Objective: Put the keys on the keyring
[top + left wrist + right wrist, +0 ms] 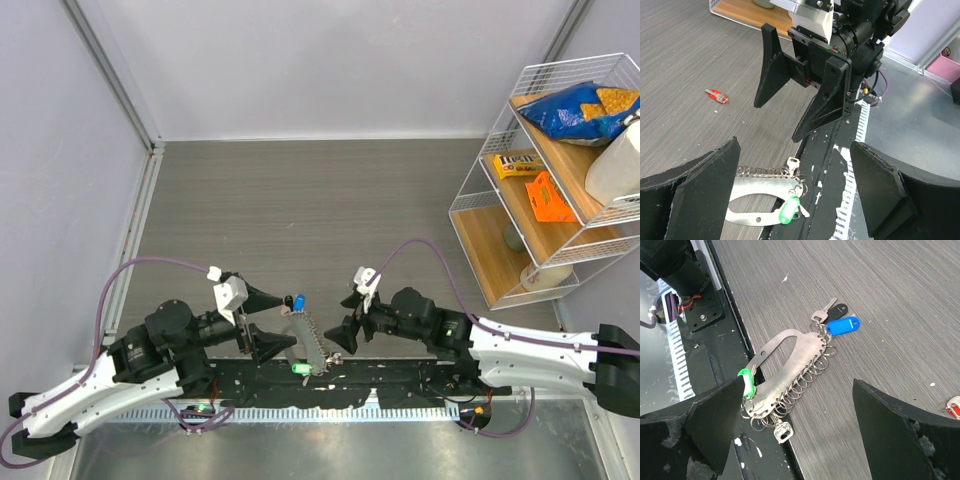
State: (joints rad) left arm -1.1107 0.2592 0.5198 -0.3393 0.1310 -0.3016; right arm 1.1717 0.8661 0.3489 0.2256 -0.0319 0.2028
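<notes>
My R fingers point(900, 440) spread wide, empty; L fingers point(695, 195) spread too. Btwn both, keyring point(787, 365) flat on worktop point(300, 200), long axis near-to-far. Loose red key point(716, 95) sits far-right of keyring, so R fingers nearer, I'd say.

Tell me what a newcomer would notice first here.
The metal keyring, a flat plate lined with wire loops, lies at the near edge of the table between the open left gripper and right gripper. A blue key sits at its far end, a green key at its near end. A red key lies alone, apart from it.
</notes>
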